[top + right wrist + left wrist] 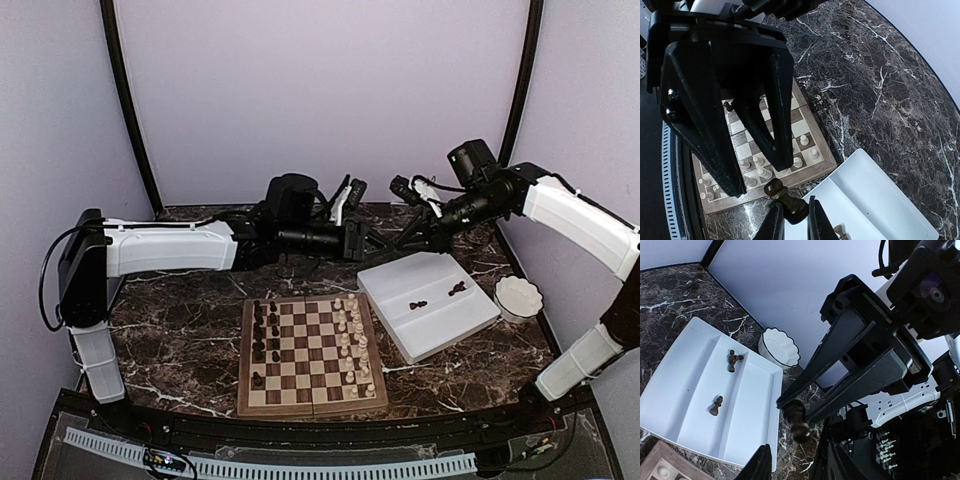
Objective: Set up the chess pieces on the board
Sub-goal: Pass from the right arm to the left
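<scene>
My right gripper (792, 212) is shut on a dark brown pawn (785, 197), gripping its base with the head sticking out. It holds the pawn in the air behind the board (312, 400), between the two arms. My left gripper (795, 450) faces it with its jaws open. The pawn (799, 422) hangs just beyond the left fingertips (761, 457), touching neither. On the board, dark chess pieces (260, 335) stand along the left side and cream ones (352, 345) along the right. Three more dark pieces (418, 303) lie in the white tray (440, 325).
The white divided tray sits right of the board, tilted, with a small white scalloped bowl (518, 297) beyond it. The two arms meet over the dark marble table (180, 330) at the back. Purple walls close in on three sides.
</scene>
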### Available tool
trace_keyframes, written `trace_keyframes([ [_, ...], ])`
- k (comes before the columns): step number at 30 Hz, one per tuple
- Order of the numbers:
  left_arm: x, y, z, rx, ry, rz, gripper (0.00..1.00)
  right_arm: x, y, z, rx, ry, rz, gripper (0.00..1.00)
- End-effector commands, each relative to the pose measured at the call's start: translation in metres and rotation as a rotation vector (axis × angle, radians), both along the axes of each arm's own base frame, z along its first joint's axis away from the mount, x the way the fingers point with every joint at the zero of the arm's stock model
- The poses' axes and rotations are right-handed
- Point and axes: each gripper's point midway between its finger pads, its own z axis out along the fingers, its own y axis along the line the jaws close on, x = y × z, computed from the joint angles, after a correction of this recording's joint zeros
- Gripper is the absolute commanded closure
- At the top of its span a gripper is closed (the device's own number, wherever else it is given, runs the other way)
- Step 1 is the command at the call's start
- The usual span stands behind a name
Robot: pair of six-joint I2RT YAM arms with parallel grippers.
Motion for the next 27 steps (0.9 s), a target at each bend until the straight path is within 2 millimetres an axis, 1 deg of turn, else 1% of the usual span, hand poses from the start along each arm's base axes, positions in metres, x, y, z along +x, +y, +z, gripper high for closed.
trace_keyframes([
  [1,-0.008,-0.008,0.039,-0.112,-0.013,-0.058,0.62,0.001,0.007,0.011,0.014,-0.016,0.014,0.86],
  [6,-0.009,-0.012,0.038,-0.122,-0.007,-0.07,0.71,0.0,0.01,0.011,0.014,-0.012,0.023,0.86],
  [9,-0.007,-0.013,0.036,-0.121,-0.009,-0.071,0.78,0.0,0.012,0.01,0.012,-0.01,0.027,0.86],
  [13,-0.006,-0.013,0.032,-0.109,-0.006,-0.065,0.78,-0.001,0.013,0.011,0.016,-0.01,0.031,0.85],
  [16,-0.005,-0.013,0.032,-0.107,-0.015,-0.062,0.81,-0.002,0.014,0.011,0.013,-0.011,0.035,0.85],
  [20,-0.003,-0.014,0.031,-0.1,-0.019,-0.052,0.82,-0.004,0.016,0.01,0.009,-0.012,0.047,0.85],
  [24,0.0,-0.016,0.029,-0.089,-0.015,-0.049,0.78,-0.006,0.017,0.011,0.01,-0.015,0.052,0.85],
  [27,0.002,-0.017,0.027,-0.086,-0.015,-0.044,0.77,-0.006,0.017,0.011,0.01,-0.013,0.054,0.85],
])
